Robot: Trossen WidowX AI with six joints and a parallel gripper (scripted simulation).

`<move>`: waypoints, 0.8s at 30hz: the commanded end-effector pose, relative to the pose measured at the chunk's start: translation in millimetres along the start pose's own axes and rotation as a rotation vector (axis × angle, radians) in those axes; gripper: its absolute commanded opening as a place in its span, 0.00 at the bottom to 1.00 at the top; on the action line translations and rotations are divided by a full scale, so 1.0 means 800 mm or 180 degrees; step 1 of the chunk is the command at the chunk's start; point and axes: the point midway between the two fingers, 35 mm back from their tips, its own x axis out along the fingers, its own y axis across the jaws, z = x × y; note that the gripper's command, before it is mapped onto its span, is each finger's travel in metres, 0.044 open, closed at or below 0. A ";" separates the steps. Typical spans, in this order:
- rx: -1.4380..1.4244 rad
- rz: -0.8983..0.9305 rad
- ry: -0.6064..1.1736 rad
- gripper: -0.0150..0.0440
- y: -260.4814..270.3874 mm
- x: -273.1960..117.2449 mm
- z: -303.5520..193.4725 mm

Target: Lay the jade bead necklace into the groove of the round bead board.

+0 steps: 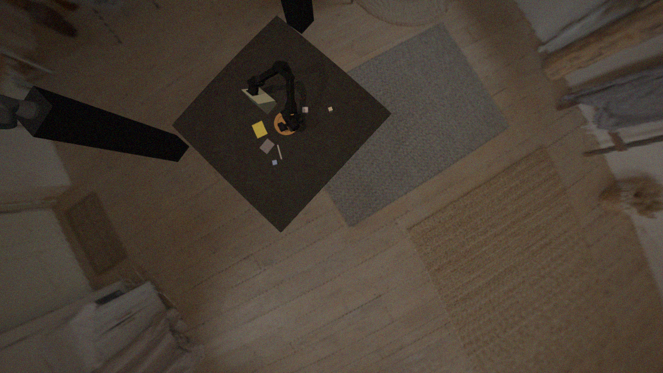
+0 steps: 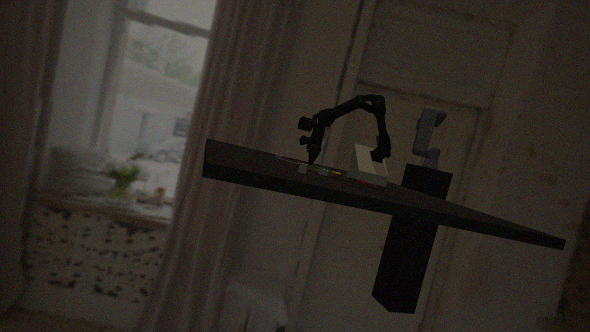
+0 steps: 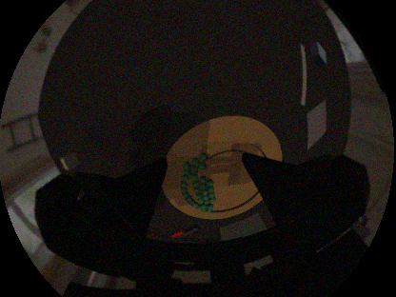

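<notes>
The round orange bead board (image 1: 276,127) (image 3: 238,126) lies on the dark table, with a thin circular groove partly in sight. The jade bead necklace (image 3: 205,192) is bunched in several strands on the left part of the board in the wrist view. Its outer strand curves along the left side; other beads lie inside the ring, and the groove's right part shows bare. My gripper (image 2: 311,162) (image 3: 205,159) is open and empty, low over the board, its fingers on either side of the bunched beads in the wrist view. The arm hides much of the board in the top view.
A pale slanted block (image 1: 263,98) (image 2: 367,165) stands by the arm's base. A yellow square (image 1: 259,129), a greyish square (image 1: 266,146) (image 3: 316,125), a pale stick (image 1: 279,152) (image 3: 304,76) and a blue cube (image 1: 274,162) (image 3: 319,53) lie beside the board. A white cube (image 1: 305,109) is also near.
</notes>
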 end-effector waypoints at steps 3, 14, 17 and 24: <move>-0.0022 -0.0005 -0.0005 1.00 0.001 -0.001 0.001; -0.0022 -0.0005 -0.0005 1.00 0.001 -0.001 0.001; -0.0086 -0.0006 -0.0005 0.87 0.002 -0.010 -0.012; -0.0362 -0.0009 0.0000 0.59 0.002 -0.041 -0.067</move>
